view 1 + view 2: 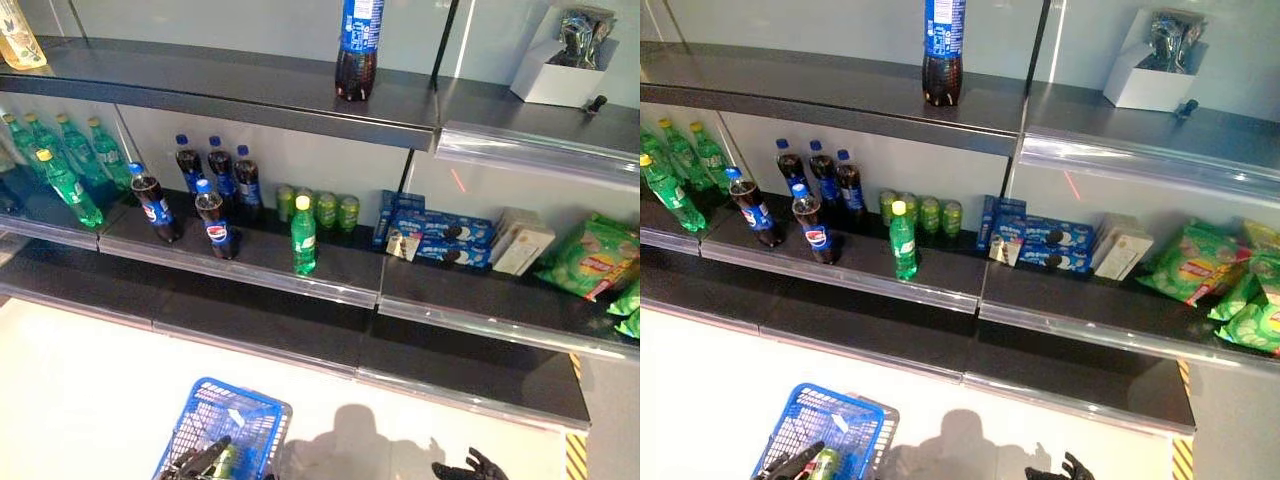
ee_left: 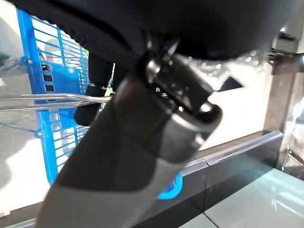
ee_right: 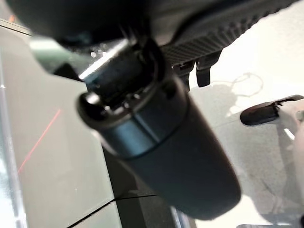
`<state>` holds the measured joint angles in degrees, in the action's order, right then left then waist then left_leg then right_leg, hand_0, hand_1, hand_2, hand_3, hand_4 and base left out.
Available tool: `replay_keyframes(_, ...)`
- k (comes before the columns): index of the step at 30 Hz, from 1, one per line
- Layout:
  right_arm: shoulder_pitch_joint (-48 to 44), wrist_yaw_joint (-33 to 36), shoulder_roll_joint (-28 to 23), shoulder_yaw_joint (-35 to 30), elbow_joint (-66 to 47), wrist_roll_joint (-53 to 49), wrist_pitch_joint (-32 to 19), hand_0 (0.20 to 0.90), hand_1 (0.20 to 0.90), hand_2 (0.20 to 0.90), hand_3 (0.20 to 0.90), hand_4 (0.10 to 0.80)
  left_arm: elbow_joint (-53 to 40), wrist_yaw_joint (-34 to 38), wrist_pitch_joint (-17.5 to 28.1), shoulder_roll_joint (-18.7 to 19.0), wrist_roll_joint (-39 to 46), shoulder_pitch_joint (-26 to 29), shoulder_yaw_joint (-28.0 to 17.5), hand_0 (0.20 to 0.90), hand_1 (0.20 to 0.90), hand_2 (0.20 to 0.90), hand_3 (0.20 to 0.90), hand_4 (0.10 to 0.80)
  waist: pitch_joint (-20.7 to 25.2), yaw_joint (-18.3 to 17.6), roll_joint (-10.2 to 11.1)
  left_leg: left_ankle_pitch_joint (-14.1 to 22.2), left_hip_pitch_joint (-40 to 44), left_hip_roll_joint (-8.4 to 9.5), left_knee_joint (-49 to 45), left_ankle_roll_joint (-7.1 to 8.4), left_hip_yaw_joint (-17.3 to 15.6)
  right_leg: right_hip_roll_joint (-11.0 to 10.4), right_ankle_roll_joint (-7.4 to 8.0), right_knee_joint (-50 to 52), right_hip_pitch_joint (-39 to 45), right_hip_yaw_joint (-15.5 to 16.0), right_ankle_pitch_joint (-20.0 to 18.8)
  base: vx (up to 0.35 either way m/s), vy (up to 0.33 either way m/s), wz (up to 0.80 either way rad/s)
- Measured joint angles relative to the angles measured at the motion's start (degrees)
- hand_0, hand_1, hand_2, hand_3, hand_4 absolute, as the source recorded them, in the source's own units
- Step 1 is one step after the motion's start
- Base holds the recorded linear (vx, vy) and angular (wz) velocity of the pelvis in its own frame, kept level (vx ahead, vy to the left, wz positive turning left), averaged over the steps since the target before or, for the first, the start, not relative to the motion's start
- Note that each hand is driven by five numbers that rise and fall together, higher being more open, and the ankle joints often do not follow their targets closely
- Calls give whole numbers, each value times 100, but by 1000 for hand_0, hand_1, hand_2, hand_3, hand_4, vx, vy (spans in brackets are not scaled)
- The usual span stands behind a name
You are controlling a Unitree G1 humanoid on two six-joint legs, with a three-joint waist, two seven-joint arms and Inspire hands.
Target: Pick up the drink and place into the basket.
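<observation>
Shelves [image 1: 250, 255] ahead, stocked: on the middle shelf I count five cola bottles [image 1: 216, 220] with blue caps, three at the back and two forward, one lone green bottle [image 1: 303, 236] with a yellow cap out front, four green cans [image 1: 325, 210] in a row behind it, blue biscuit packs [image 1: 440, 238], a pale carton [image 1: 522, 246] and green snack bags [image 1: 592, 258] at the right end. Five more green bottles [image 1: 70, 165] sit at the left end. One big cola bottle [image 1: 357, 48] stands on the top shelf, plus a white box [image 1: 562, 70] near the right. One blue basket [image 1: 232, 428] hangs low at my left side; a green can [image 1: 823, 464] lies inside it. My left hand [image 1: 198, 461] sits at the basket's metal handle [image 2: 52, 99], dark fingers curled round the wire. My right hand [image 1: 470, 468] hangs low on the right, well apart from the basket, fingers spread loose, holding nothing.
</observation>
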<state>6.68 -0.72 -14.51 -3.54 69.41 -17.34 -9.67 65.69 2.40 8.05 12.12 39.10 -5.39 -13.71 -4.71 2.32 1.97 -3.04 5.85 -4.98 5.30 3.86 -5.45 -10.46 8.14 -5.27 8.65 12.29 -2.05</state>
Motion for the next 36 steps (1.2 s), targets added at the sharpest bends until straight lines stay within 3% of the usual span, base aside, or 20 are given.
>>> replay_keyframes(9,14,-145,-159,12,105,61,187,900,900,900,900,800,-1,-340,20,-28,-5,10,403,300,300,300,200,100,92,131,-204,-96,-107,-36,-43,92,306,80,-21,1,47,287,49,-48,-29,16)
replay_keyframes(21,-42,-273,-201,32,111,92,178,900,900,900,900,800,58,-572,20,-49,-134,28,442,300,300,300,200,100,70,196,-263,-46,-104,-75,-40,72,383,153,-27,0,139,358,147,11,-16,4)
replay_keyframes(26,-51,-297,-200,83,104,163,152,900,900,900,900,800,32,-657,33,-105,-120,48,456,300,300,300,200,100,28,383,-331,-115,-142,-41,-45,171,483,149,-2,3,230,560,195,-6,17,20)
replay_keyframes(27,-35,-293,-198,153,118,162,152,900,900,900,900,800,31,-698,54,-122,-130,98,494,300,300,300,200,100,18,375,-344,-184,-241,-23,-45,145,414,130,16,12,254,759,222,-67,97,76)
replay_keyframes(28,-7,-285,-183,157,134,159,141,900,900,900,900,800,71,-728,51,-124,-165,217,545,300,300,300,200,100,4,346,-337,-304,-384,3,-60,64,45,82,1,33,281,1014,218,0,118,131)
replay_keyframes(30,62,-248,-162,185,153,157,142,900,900,900,900,800,105,-847,8,-124,-322,524,640,300,300,300,200,100,-179,274,-259,-184,-516,-18,-120,-373,-1149,-44,17,35,501,1603,303,119,159,164)
replay_keyframes(31,135,-224,-153,242,155,162,140,900,900,900,900,800,98,-952,7,-127,-530,575,663,300,300,300,200,100,-204,186,-173,-80,-479,27,-61,-471,-1669,-167,87,36,537,1885,372,215,243,157)
replay_keyframes(34,118,-183,-262,241,164,228,137,900,900,900,900,800,93,-1054,28,-262,-580,527,596,300,300,300,200,100,-306,114,-282,-443,-484,186,-56,-243,-1458,-253,275,244,679,1779,566,230,209,94)
replay_keyframes(35,106,-200,-259,224,166,335,136,900,900,900,900,800,94,-1051,54,-240,-567,488,589,300,300,300,200,100,-320,133,-232,-428,-470,295,-53,-290,-1368,-357,285,394,696,1688,598,130,118,44)
replay_keyframes(36,106,-200,-259,224,166,335,136,900,900,900,900,800,94,-1051,54,-240,-567,488,589,300,300,300,200,100,-320,133,-232,-428,-470,295,-53,-290,-1368,-357,285,394,696,1688,598,146,142,39)
